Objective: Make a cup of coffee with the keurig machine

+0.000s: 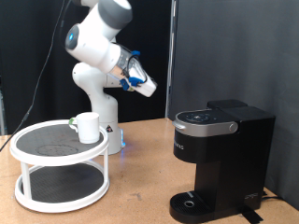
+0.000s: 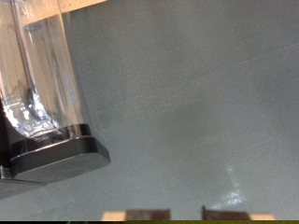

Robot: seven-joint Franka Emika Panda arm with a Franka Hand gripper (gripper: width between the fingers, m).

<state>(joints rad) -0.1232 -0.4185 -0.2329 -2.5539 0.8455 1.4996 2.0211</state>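
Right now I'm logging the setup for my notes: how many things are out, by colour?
White: 2, glossy cylindrical mug and round two-tier stand
Black: 1, tall boxy coffee machine
Total: 3

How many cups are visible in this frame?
1. A white cup stands on the top tier of the white two-tier stand, at the exterior view's left. None shows elsewhere.

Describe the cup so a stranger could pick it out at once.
Find the white two-tier round stand at the exterior view's left, in front of the robot's base. The cup stands on its dark top shelf near the right rim: a plain white cylinder, the only thing on that shelf.
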